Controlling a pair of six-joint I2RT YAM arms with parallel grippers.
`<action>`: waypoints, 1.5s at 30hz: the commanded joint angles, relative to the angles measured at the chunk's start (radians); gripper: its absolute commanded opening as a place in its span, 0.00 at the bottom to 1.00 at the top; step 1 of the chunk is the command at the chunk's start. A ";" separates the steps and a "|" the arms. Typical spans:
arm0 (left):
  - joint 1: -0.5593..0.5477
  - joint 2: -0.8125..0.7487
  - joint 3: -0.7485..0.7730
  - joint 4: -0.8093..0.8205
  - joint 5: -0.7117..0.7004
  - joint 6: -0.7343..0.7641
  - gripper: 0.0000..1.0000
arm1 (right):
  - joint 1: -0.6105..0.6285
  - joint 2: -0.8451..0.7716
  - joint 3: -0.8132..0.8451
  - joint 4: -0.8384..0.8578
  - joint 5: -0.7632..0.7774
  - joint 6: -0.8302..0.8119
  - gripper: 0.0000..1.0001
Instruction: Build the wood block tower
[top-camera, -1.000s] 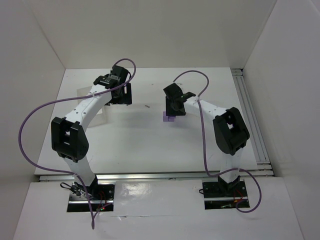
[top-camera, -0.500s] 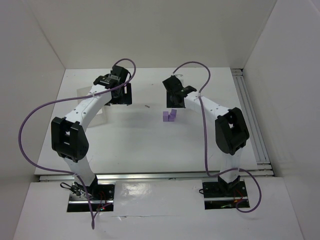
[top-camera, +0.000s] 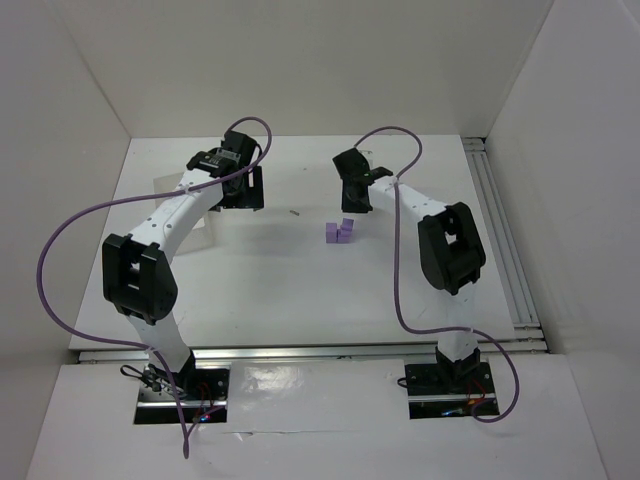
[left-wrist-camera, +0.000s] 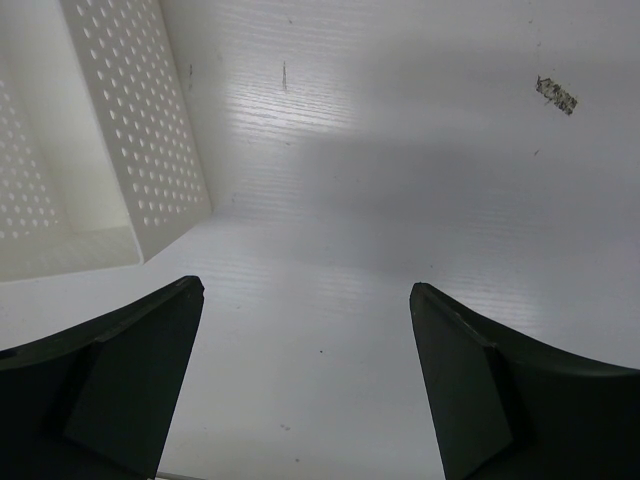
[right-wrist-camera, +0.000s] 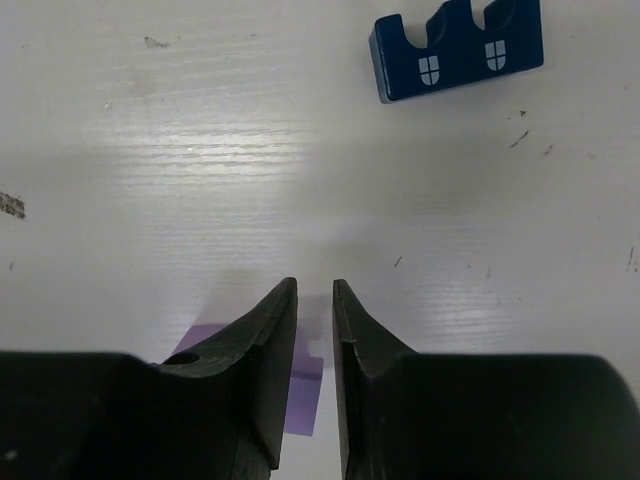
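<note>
The wood block tower is a small cluster of light-purple blocks on the white table, one raised above the others. My right gripper hangs just beyond it. In the right wrist view its jaws stand a narrow gap apart with nothing between them, and the purple blocks show on the table beneath them. A dark blue notched block lies flat farther ahead. My left gripper is wide open over bare table, holding nothing.
A white perforated tray sits beside my left gripper; under the left arm in the top view is the tray. A small dark scrap lies mid-table. Aluminium rails run along the right edge. White walls enclose the table.
My right gripper has drawn back from the purple blocks toward the far side, its jaws narrowing. The blocks stay on the table. The left arm has not moved.
</note>
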 joint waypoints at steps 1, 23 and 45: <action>-0.004 -0.016 0.014 0.011 -0.016 -0.014 0.97 | -0.001 0.015 0.054 0.031 -0.023 0.012 0.28; -0.004 -0.016 0.005 0.011 -0.016 -0.014 0.97 | 0.027 -0.025 -0.012 0.021 -0.032 0.012 0.28; -0.004 -0.016 0.014 0.011 -0.007 -0.014 0.97 | 0.045 -0.043 0.006 -0.006 -0.023 -0.006 0.28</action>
